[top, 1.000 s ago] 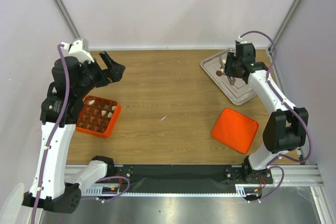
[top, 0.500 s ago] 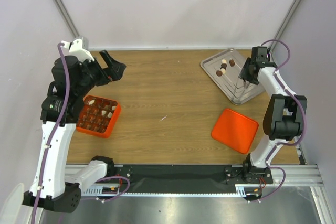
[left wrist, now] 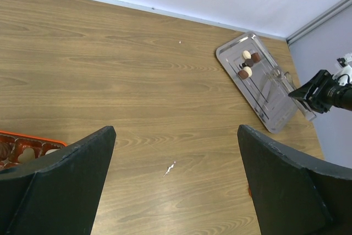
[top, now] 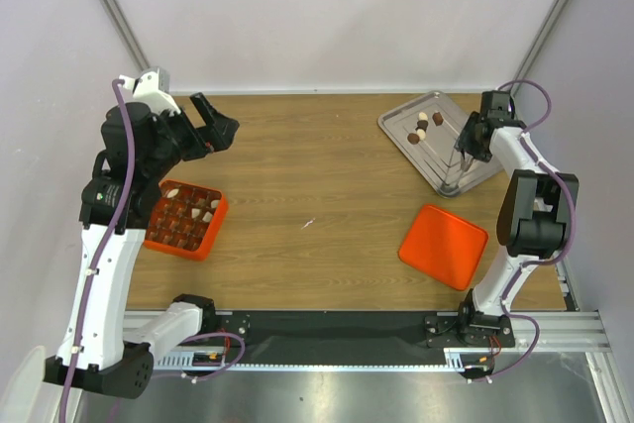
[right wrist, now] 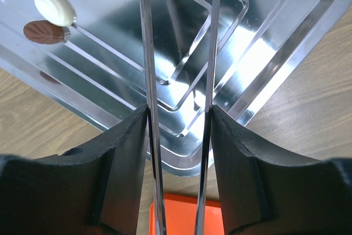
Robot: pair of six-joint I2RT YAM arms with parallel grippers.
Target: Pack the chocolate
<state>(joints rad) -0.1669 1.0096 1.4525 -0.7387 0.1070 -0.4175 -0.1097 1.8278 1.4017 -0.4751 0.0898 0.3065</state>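
Observation:
Several chocolate pieces [top: 424, 126], dark brown and cream-white, lie at the far end of a metal tray [top: 401, 136]. They also show in the left wrist view [left wrist: 246, 63] and in the right wrist view [right wrist: 54, 6]. My right gripper [top: 468, 141] is shut on thin metal tongs [right wrist: 146, 53], whose two arms point down over the bare tray [right wrist: 264, 20], apart from the pieces; the tongs' tips are spread and empty. The orange gridded box [top: 185, 220] holds several pieces. My left gripper [top: 213, 126] is open and empty, high above the table's left side [left wrist: 176, 130].
An orange lid [top: 443, 245] lies flat near the right front, just below the tray. A small white scrap [top: 308, 223] lies on the wood at mid-table. Grey walls close in the back and the sides.
My right gripper with the tongs has moved from over the chocolate pieces to the tray's right side, uncovering them. The left arm has barely moved.

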